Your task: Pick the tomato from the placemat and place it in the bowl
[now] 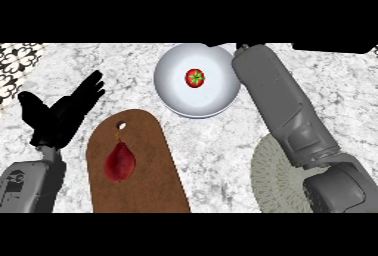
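We see the tomato (195,78) already sitting in the bowl (177,97), off the placemat (273,185). Placing looks done. Left hand (63,111) rests with fingers spread, holding nothing; right hand out of sight, only withdrawal left.

Tomato (195,78) resting inside white bowl (177,95) near counter's (214,140) far edge. Right forearm (280,100) reaching past bowl's right rim, hand hidden. Left hand (63,112) open, fingers up, at left. Red pepper-like item (120,161) lying on brown cutting board (148,185). Round placemat (277,182) beneath right arm.
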`<action>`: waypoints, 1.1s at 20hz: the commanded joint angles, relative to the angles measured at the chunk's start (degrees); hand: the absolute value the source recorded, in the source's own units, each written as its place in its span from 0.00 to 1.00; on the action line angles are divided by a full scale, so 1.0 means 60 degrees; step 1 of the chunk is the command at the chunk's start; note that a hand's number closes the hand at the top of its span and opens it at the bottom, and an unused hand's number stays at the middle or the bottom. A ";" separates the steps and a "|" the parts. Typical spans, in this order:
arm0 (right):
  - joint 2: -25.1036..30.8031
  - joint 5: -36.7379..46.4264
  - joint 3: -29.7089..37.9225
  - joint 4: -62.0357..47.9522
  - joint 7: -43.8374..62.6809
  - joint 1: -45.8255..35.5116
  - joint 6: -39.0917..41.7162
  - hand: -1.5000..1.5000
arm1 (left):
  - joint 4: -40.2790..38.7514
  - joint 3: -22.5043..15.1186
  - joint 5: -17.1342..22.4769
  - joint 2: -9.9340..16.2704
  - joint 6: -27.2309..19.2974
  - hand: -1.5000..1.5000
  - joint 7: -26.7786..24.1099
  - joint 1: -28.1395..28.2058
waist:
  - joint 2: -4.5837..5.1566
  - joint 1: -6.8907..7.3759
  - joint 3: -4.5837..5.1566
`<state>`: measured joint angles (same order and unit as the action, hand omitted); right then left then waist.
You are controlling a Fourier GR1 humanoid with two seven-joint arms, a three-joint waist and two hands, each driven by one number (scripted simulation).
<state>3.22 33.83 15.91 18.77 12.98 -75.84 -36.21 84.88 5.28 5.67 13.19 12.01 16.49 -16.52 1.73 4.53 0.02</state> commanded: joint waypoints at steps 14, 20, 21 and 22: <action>0.0384 -0.0467 -0.1159 0.4648 -0.1191 0.2835 0.2288 0.00 | 0.0555 0.0608 0.0150 0.0180 -0.0137 0.50 0.0095 0.1420 | -0.0594 -0.1389 -0.0006; -0.0232 -0.1875 -0.1512 0.7627 -0.1713 0.4607 0.4067 0.00 | 0.0483 0.0800 0.0102 0.0248 -0.0293 0.50 0.0131 0.1508 | -0.0687 -0.1720 -0.0020; -0.0500 -0.2054 -0.1603 0.8229 -0.1379 0.4613 0.4138 0.00 | 0.0330 0.0960 0.0200 0.0380 -0.0189 0.50 0.0087 0.1558 | -0.0712 -0.1741 -0.0011; -0.0499 -0.2390 -0.1562 0.8728 -0.1446 0.5225 0.4433 0.00 | 0.0565 0.0883 0.0226 0.0319 -0.0146 0.50 0.0082 0.1710 | -0.0689 -0.1673 -0.0019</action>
<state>2.20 24.14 7.65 60.46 4.32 -51.58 -14.70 87.59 10.29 6.85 15.18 11.10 17.20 -7.60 -2.20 -4.90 -0.05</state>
